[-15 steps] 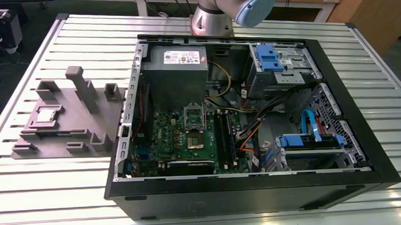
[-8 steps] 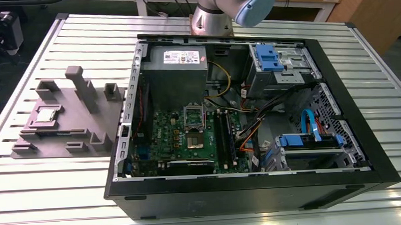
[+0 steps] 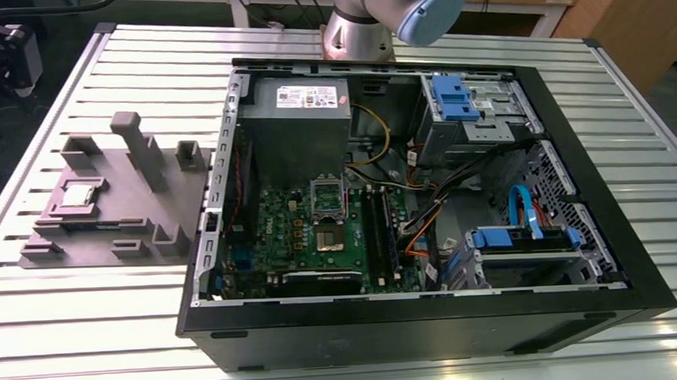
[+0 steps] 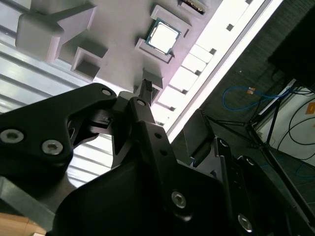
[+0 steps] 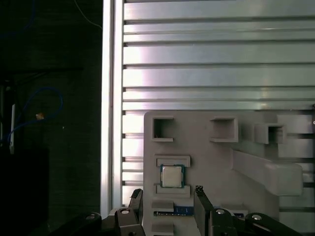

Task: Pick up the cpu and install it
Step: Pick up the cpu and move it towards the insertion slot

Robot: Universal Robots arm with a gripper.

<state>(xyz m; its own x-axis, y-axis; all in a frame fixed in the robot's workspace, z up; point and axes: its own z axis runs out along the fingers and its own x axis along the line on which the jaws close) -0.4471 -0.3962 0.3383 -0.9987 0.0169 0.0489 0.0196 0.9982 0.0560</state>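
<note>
The cpu [image 3: 79, 195] is a small silvery square chip lying flat in a pocket of the grey moulded tray [image 3: 126, 223], at the exterior view's left, on the slatted table. In the first wrist view my gripper [image 5: 167, 192] hangs well above the tray [image 5: 216, 162], open, with nothing between its two dark fingers [image 5: 136, 197]. The cpu [image 5: 172, 176] shows in the gap between them, far below. In the second wrist view the cpu [image 4: 163, 36] lies beyond one black finger [image 4: 145, 98]. The motherboard's socket [image 3: 329, 238] sits inside the open computer case, its metal frame [image 3: 328, 195] flipped up.
The open black computer case [image 3: 433, 313] takes up the middle and the exterior view's right, with a grey power supply [image 3: 296, 107], blue drive brackets [image 3: 453, 97] and cables. A tall post rises from the tray. The table edge [image 5: 106, 98] runs close to the tray.
</note>
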